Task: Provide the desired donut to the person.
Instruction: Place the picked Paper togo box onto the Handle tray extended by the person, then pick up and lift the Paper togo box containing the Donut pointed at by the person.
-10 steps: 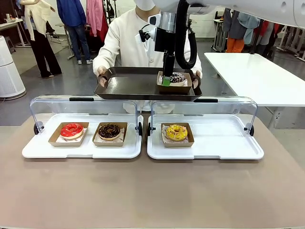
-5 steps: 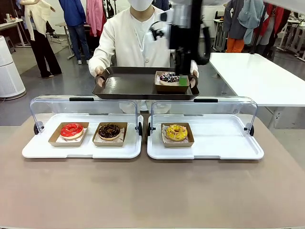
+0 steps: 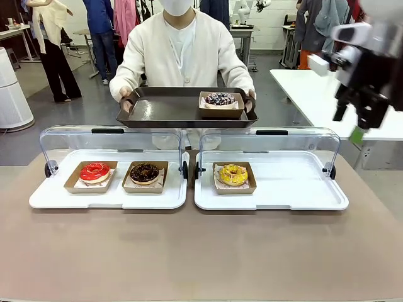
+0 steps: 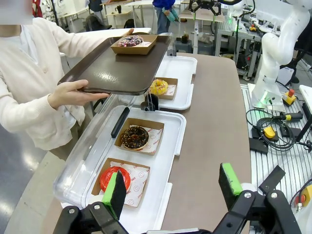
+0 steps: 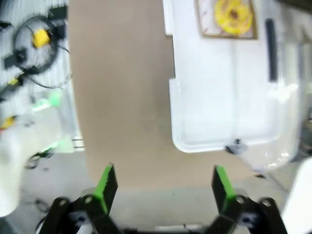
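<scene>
Handover stage, seen across the desk. The person holds a dark serving tray level at chest height, one hand at each short end. On the tray, near the end toward the robot's right, sits the sprinkled donut in its brown cardboard boat; judged from its place, this is the desired one and it is already with the person.

The right claw hangs raised at the desk's right side, well apart from the tray, blurred, jaws spread wide and empty; its own camera confirms the gap between the green pads. The left claw is likewise wide and holds nothing, above the near end of the left display tray.

In the two white display trays remain a red donut, a chocolate donut and a yellow donut, each in its own boat, under raised clear lids.

Handling note: the donut is probably light, soft and easily dented, with icing that smears and sprinkles that shed. The boat, thin card, likely flexes. Best hold, by judgement: a light pinch on one wall of the boat at its rim, pads clear of the icing, kept level
</scene>
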Tool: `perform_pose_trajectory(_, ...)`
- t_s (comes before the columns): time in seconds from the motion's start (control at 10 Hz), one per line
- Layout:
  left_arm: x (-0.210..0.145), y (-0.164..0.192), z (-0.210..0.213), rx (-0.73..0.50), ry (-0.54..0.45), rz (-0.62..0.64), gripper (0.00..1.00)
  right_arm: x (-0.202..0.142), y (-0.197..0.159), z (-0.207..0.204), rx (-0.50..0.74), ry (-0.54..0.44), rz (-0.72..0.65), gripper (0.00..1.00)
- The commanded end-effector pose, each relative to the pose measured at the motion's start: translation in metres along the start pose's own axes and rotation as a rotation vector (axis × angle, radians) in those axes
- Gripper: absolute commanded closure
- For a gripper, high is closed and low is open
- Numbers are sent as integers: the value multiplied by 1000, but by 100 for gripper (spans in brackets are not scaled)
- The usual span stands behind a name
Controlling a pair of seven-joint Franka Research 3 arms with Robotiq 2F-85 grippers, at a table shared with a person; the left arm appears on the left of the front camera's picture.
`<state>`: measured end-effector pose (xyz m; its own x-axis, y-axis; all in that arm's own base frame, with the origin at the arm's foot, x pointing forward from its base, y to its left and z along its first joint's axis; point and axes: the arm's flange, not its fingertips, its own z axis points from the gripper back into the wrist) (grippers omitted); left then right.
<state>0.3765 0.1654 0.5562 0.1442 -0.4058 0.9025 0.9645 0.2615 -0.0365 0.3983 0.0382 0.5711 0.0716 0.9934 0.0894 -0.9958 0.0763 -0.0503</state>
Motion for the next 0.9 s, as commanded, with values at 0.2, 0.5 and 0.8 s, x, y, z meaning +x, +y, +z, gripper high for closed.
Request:
perform_pose_trajectory(0.2,1,0,1,10,-8,-10,0,-23,-20,-24,-44,-44,3,0)
perform_pose_trajectory(0.5,1,0,1,10,-8,-10,0,-28,-4,-18,-19,-29,-36,0)
perform_pose_trajectory(0.8,1,0,1,10,-8,-10,0,-28,-4,-18,-19,-29,-36,0)
